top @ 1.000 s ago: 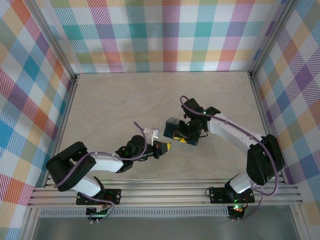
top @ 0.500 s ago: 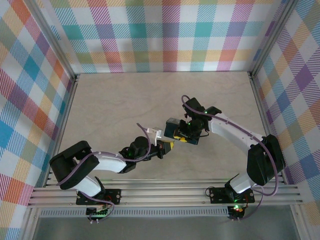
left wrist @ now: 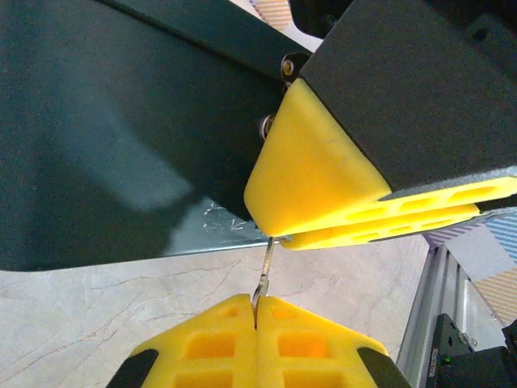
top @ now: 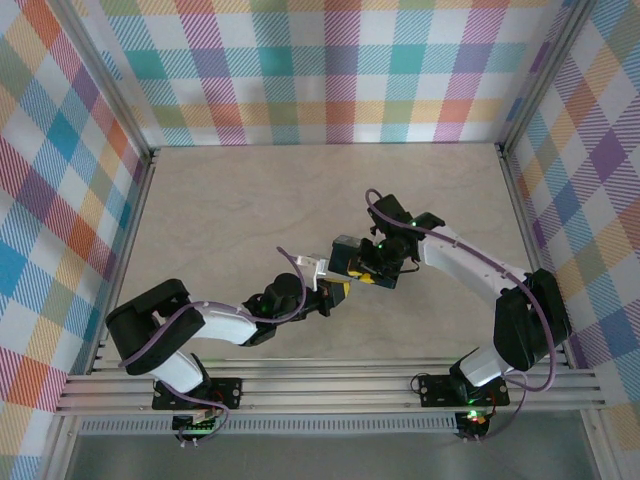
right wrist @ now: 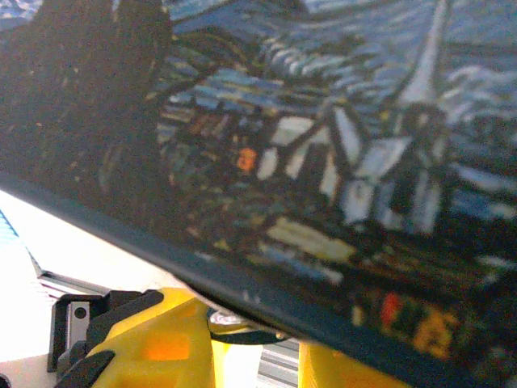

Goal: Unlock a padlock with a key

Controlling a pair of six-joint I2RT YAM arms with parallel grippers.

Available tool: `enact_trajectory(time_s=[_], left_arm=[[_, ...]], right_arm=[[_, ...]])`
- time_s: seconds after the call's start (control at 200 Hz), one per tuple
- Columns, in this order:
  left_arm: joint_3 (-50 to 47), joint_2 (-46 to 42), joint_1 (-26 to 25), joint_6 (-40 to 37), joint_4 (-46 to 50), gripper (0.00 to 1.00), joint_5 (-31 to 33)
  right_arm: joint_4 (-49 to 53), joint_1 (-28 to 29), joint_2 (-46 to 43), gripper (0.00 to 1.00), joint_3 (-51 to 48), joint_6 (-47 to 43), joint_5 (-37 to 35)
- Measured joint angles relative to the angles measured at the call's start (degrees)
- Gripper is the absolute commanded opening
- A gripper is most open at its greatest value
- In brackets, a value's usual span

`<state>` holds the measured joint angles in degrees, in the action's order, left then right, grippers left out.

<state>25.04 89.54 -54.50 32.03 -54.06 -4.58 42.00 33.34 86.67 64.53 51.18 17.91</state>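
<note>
One padlock (top: 345, 257) hangs clamped in the right gripper (top: 365, 272) over the middle of the bench (top: 250, 200), nearer its front edge; one key (left wrist: 263, 271), pinched tight in the left gripper (left wrist: 256, 311), has its tip at the lock's underside. Insertion looks barely begun; the turn and the opening are left

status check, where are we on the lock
Left gripper shut on key. Right gripper shut on padlock. Key tip at the padlock's underside, insertion not clear. Nothing between them.
</note>
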Motion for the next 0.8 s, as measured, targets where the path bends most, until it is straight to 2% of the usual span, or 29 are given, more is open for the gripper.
enact_trajectory(time_s=[0.8], left_arm=[[0.4, 0.1, -1.6, -1.0, -0.7, 0.00, 5.6]], right_arm=[[-1.1, -1.1, 0.1, 0.00, -0.3, 0.5, 2.1]])
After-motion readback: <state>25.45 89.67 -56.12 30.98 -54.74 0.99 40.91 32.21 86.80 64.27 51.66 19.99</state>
